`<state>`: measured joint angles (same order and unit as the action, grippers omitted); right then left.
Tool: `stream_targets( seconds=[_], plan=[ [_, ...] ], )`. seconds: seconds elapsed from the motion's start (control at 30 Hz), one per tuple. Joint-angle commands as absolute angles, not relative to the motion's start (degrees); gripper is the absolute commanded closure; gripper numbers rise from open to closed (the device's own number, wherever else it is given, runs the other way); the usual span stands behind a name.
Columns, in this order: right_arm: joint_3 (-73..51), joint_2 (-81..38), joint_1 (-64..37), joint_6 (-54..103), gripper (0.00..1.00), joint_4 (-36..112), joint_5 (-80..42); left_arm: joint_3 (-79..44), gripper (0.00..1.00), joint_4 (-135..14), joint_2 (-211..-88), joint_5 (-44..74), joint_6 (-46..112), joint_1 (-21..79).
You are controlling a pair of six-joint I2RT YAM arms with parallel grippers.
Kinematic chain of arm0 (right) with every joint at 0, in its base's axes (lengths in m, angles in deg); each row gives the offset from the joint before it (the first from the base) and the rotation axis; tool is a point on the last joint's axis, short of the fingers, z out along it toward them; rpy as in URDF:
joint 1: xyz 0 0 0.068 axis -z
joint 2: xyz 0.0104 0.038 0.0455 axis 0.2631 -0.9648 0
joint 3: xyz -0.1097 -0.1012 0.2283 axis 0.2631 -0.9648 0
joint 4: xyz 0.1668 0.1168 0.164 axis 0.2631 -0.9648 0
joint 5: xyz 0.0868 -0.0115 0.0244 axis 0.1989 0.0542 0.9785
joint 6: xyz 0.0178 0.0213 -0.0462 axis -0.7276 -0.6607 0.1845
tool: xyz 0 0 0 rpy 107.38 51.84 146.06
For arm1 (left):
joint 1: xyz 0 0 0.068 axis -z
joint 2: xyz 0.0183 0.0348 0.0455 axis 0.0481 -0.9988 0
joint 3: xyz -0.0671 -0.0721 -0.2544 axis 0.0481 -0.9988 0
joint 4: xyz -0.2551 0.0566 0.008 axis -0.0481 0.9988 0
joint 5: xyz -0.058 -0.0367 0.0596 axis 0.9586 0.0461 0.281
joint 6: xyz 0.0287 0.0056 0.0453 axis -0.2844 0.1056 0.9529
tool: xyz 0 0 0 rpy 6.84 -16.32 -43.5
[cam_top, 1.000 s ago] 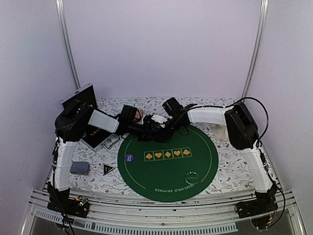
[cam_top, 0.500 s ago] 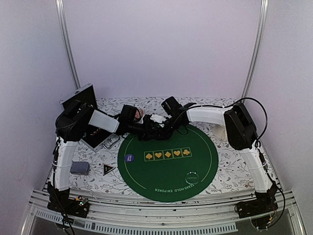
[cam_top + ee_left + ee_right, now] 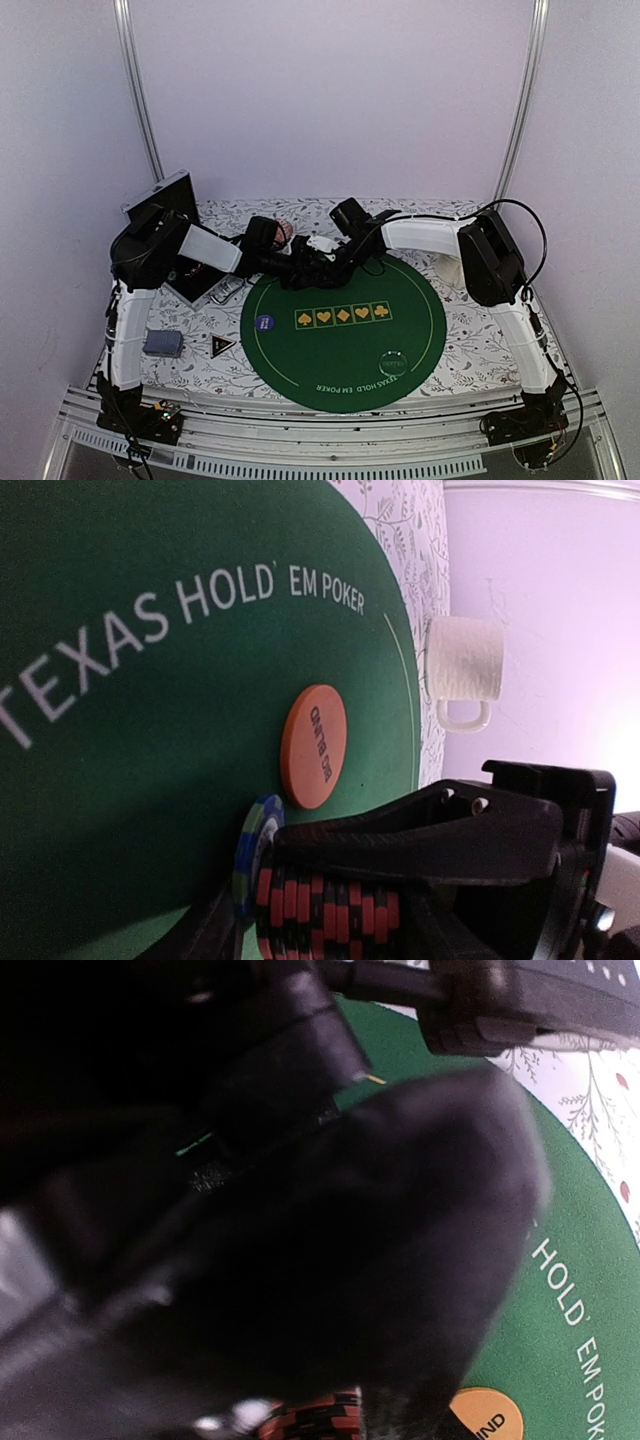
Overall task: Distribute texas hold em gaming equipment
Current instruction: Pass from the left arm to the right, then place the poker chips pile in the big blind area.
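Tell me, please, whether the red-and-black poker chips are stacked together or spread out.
Stacked: the left wrist view shows the red-and-black chips edge-on, packed face to face in one roll beside a blue chip.

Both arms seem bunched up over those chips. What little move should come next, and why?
Probably one arm should ease back. The left arm and right arm meet at the green mat's far edge, black fingers close against one red-and-black chip stack; which fingers hold it, I cannot tell.

Chip stack (image 3: 330,905) is sitting on the mat (image 3: 340,325) near its far edge, button disc (image 3: 314,745) lying just beside it, mug (image 3: 462,665) standing right of the mat, card deck (image 3: 163,343) lying off left.
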<state>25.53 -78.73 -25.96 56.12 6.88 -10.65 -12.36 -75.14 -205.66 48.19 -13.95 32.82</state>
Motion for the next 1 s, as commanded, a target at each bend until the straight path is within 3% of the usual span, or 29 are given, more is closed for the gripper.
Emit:
stream_targets(
  seconds=[0.0,0.97],
  plan=[
    [26.7,-78.1,-25.4,54.8,0.98,3.5,-10.6,-15.1,0.47,-69.2,-203.9,45.6,-11.3,32.2],
    [25.1,-68.9,-25.4,53.0,0.98,-1.1,-11.9,-21.6,0.43,-67.5,-196.3,43.2,-7.6,27.1]
  ],
)
